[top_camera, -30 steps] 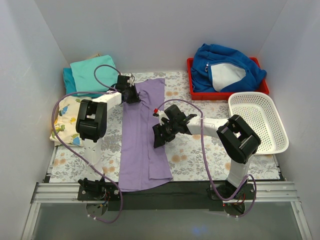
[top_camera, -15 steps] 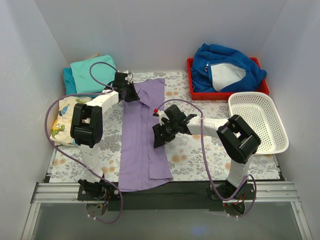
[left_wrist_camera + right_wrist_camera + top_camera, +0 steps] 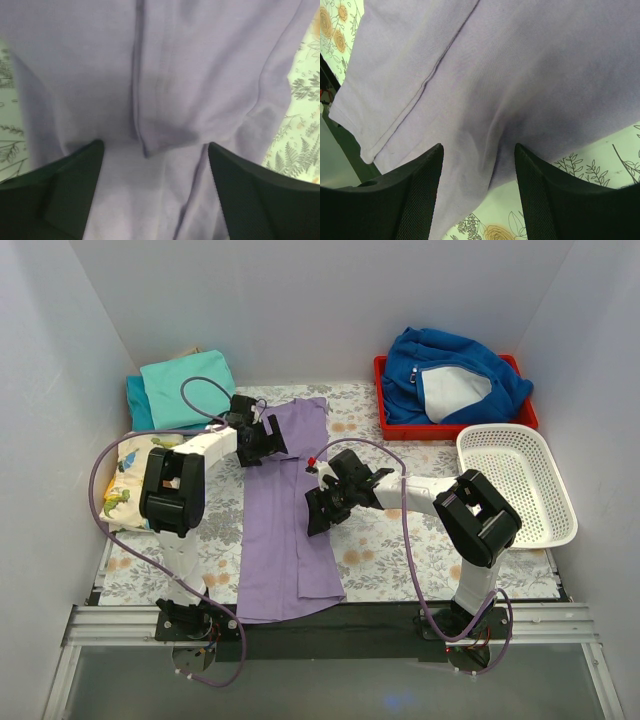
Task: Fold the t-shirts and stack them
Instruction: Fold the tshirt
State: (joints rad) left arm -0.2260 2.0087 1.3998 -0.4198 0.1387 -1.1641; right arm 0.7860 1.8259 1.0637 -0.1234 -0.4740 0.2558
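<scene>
A lavender t-shirt (image 3: 288, 510) lies as a long narrow strip down the middle of the floral table cloth (image 3: 400, 540). My left gripper (image 3: 266, 442) hovers over its far left part, jaws open, the purple cloth (image 3: 200, 75) flat under its fingers (image 3: 70, 190). My right gripper (image 3: 318, 512) sits at the shirt's right edge midway down, also open; that edge (image 3: 520, 165) lies loose between its fingers (image 3: 410, 195). A turquoise folded t-shirt (image 3: 186, 385) rests on a darker teal one (image 3: 133, 400) at the far left.
A red tray (image 3: 385, 425) at the far right holds a royal-blue fleece jacket (image 3: 450, 375). A white mesh basket (image 3: 520, 485) stands to the right. A yellow patterned cloth (image 3: 122, 485) lies at the left, near the left arm.
My left gripper has opened and let go of the shirt's far left part, then drawn back slightly toward me. The right arm has not moved.
</scene>
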